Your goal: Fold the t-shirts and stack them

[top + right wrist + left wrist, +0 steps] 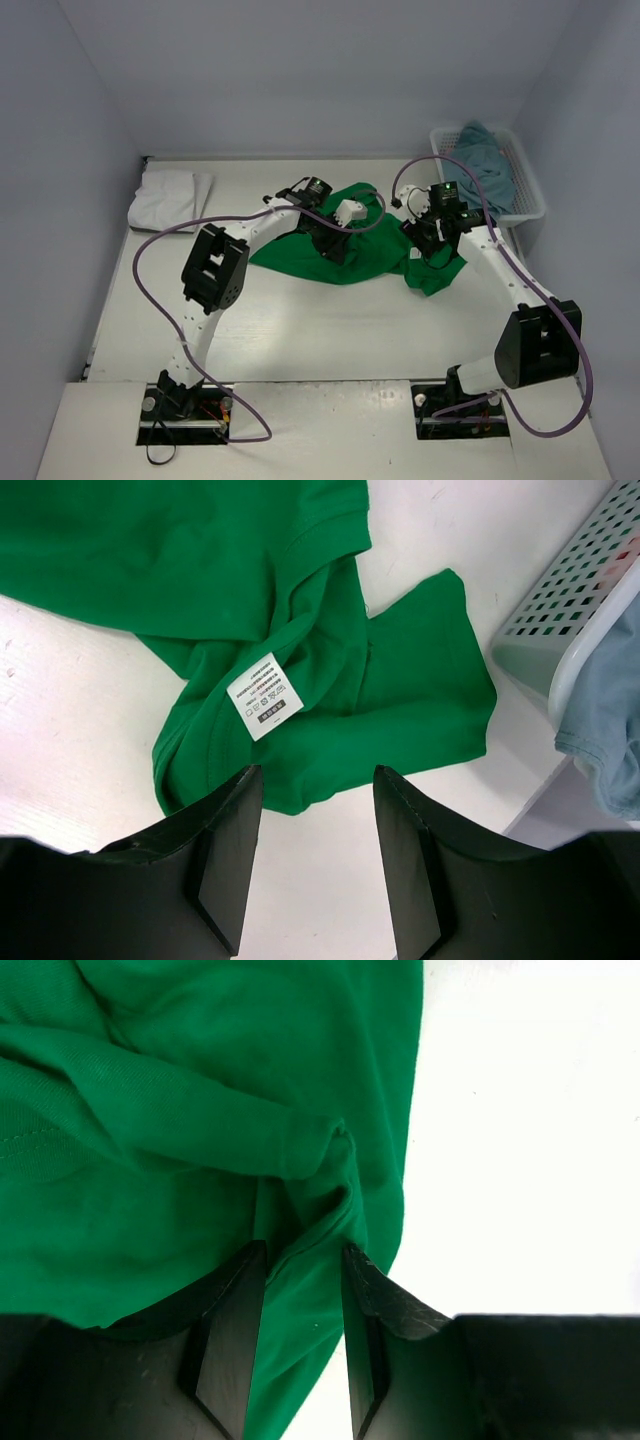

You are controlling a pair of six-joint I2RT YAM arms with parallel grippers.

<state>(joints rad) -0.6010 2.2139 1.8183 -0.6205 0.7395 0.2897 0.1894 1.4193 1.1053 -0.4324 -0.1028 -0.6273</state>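
A bright green t-shirt point(350, 262) lies crumpled in the middle of the table. My left gripper point(330, 238) is down on its front-middle part. In the left wrist view the jaws point(304, 1250) stand a little apart, open, and a raised fold of the green cloth point(180, 1110) runs between them. My right gripper point(317, 772) is open with nothing between its fingers. It hovers over the shirt's right part point(400, 710), near the white care label point(265, 695). A white t-shirt point(170, 200) lies folded at the back left.
A white lattice basket point(530, 190) stands at the back right with a teal-blue t-shirt point(485, 165) in it. Its corner point(590, 590) shows close on the right in the right wrist view. Walls enclose the table on three sides.
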